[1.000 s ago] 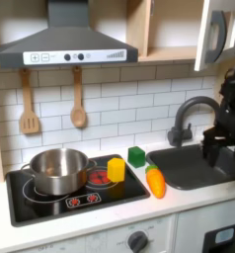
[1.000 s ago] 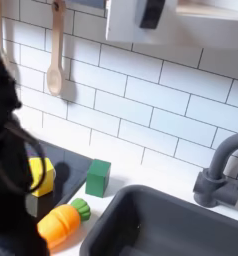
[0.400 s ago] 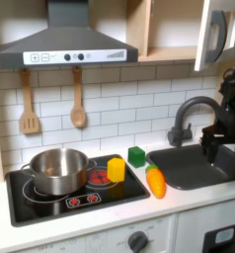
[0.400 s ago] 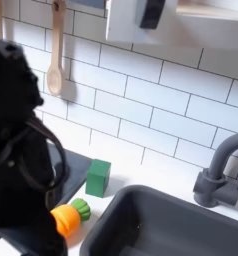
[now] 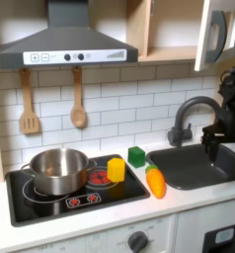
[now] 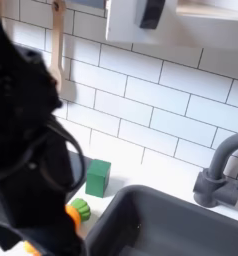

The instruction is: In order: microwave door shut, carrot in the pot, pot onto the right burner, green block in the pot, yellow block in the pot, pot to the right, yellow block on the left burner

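The jaws cannot be made out: the gripper [image 5: 212, 148] is a dark shape over the sink [image 5: 189, 170] at the first exterior view's right edge, and I cannot tell if it is spread or closed. The arm [image 6: 31, 170] is a big black blur in the second exterior view and hides the cooktop there. Of the carrot [image 6: 76, 212] that view shows just the green tip and a bit of orange beside the arm.

In the first exterior view the pot [image 5: 57, 170] is round, shiny metal with no lid. It sits on the left side of the glossy black cooktop [image 5: 129, 187] and covers most of the left burner [image 5: 31, 193]. The right burner [image 5: 98, 178] is a red coil ring just beside the pot. The yellow block [image 5: 116, 169] stands at the right edge of that burner. The green block [image 5: 136, 156] is a small dark cube on the white counter between the cooktop and the sink. The carrot [image 5: 155, 182] is short and orange, and lies right by the sink's front left corner.

The microwave door [image 5: 216, 35] is cut off at the top right, above the sink. Its grey handle shows.

The hood [image 5: 62, 51] has small marks too tiny to read.
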Available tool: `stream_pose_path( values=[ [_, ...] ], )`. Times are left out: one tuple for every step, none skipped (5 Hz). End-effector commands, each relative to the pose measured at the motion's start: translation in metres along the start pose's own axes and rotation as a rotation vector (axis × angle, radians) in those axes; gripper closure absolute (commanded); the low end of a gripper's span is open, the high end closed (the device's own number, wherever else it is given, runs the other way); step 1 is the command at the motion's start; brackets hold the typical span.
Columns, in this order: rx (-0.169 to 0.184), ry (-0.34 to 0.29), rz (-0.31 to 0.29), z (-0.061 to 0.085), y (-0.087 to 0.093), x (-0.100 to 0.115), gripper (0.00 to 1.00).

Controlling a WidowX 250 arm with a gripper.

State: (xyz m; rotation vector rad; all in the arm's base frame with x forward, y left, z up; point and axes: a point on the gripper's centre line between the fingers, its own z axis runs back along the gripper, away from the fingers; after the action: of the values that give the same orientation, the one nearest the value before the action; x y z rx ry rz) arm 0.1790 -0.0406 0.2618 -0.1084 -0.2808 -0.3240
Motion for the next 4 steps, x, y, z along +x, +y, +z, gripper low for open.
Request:
stream_pose_path(
  values=[
    [-0.005,-0.024,-0.016,0.000,-0.004,0.015,0.00],
    [-0.005,-0.047,-0.011,0.002,-0.005,0.024,0.00],
    [-0.008,-0.058,-0.012,0.003,-0.007,0.031,0.00],
    [-0.007,-0.065,0.001,0.004,-0.007,0.037,0.00]
  ],
)
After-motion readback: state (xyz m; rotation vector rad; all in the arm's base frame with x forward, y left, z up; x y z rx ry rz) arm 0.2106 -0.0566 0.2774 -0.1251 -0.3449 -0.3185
